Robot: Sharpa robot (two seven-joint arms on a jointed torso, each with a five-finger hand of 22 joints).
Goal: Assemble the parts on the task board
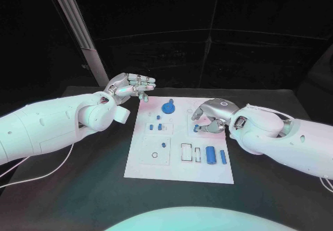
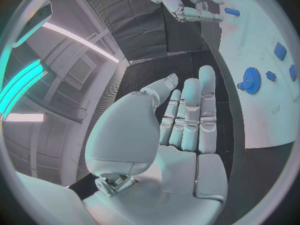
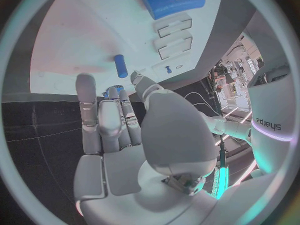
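Left hand [image 1: 132, 86] is raised above the black bench [image 1: 83, 192], just off the far left corner of the task board [image 1: 173, 173]. Its fingers [image 2: 187, 110] lie extended side by side; nothing is in its grasp.

The task board lies flat at mid-bench. On its left half: two small blue pegs [image 1: 155, 127] side by side, a smaller blue piece [image 1: 163, 144] nearer the robot, and a ring outline [image 1: 155, 155] nearer still. At the far end stands a blue gear [image 1: 169, 107] with an upright stem. Toward the near right: a rectangular recess [image 1: 186, 152], a large blue cylinder [image 1: 210, 155] and a slimmer blue pin [image 1: 223, 157] alongside it.

Right hand [image 1: 210, 115] is over the board's right edge, fingers curled downward. A small blue part [image 1: 197, 128] sits at its fingertips; whether it is pinched or merely touched cannot be determined.
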